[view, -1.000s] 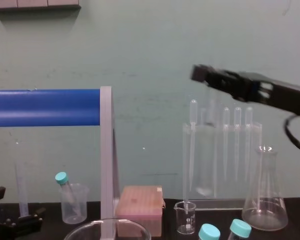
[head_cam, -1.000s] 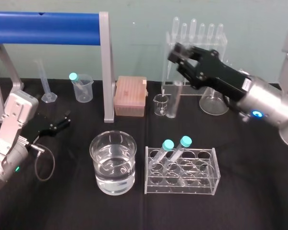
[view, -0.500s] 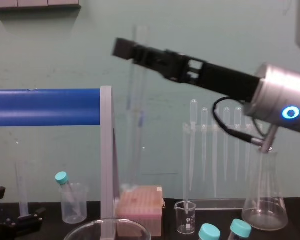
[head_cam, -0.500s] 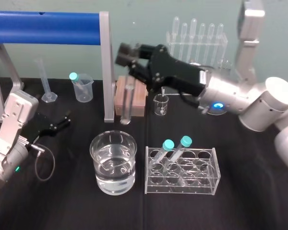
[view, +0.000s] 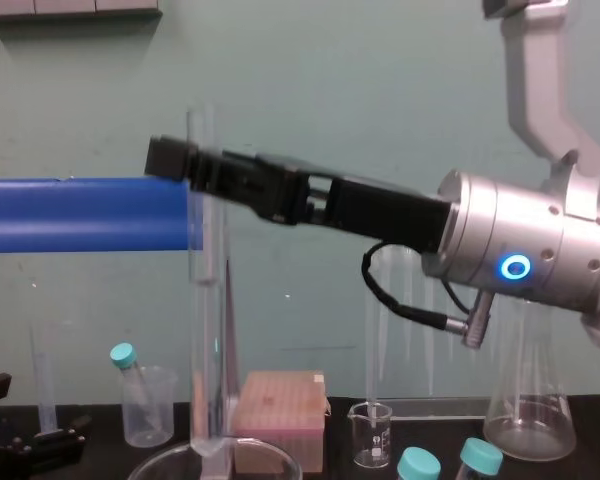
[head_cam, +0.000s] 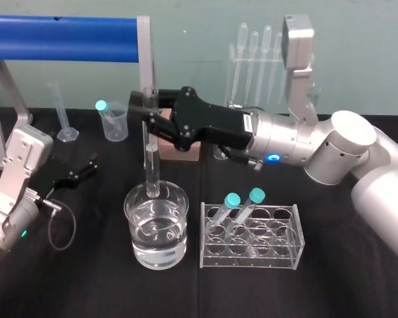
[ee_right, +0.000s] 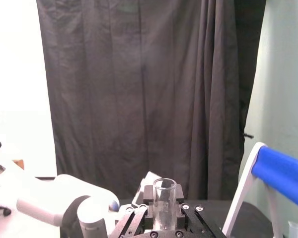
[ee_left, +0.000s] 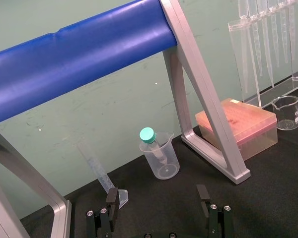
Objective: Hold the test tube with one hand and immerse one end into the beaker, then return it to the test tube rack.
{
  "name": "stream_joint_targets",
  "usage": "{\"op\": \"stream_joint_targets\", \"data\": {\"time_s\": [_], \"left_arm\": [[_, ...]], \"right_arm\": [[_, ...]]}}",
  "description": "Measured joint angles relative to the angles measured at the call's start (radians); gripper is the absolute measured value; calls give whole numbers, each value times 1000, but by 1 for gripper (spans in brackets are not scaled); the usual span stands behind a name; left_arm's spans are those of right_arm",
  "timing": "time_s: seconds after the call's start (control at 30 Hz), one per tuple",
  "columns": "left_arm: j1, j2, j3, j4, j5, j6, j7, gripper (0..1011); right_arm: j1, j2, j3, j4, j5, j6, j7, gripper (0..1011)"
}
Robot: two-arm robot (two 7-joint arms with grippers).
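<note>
Pinching the slim glass test tube (head_cam: 150,165), right tool (head_cam: 146,111) holds its rounded end at the beaker's mouth.

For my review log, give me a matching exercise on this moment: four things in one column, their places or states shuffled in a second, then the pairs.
1. test tube
2. left gripper
3. test tube rack
4. small plastic cup

A. holds one teal-capped tube
B. held upright by the right gripper, lower end at the beaker mouth
C. open, parked on the left
D. holds two leaning teal-capped tubes

Pairs: 1-B, 2-C, 3-D, 4-A.
</note>
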Motion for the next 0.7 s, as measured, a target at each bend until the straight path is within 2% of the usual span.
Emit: {"op": "stream_joint_targets", "data": {"time_s": [0.27, 0.47, 0.7], "left_arm": [[0, 0, 0, 0, 0, 0, 0, 1000], [0, 0, 0, 0, 0, 0, 0, 1000], [0, 0, 0, 0, 0, 0, 0, 1000]], "right_arm": [[21, -11, -34, 47, -30, -4, -2, 225], [38, -34, -61, 101, -52, -1, 3, 225], [41, -44, -77, 125, -70, 9, 6, 225]]}}
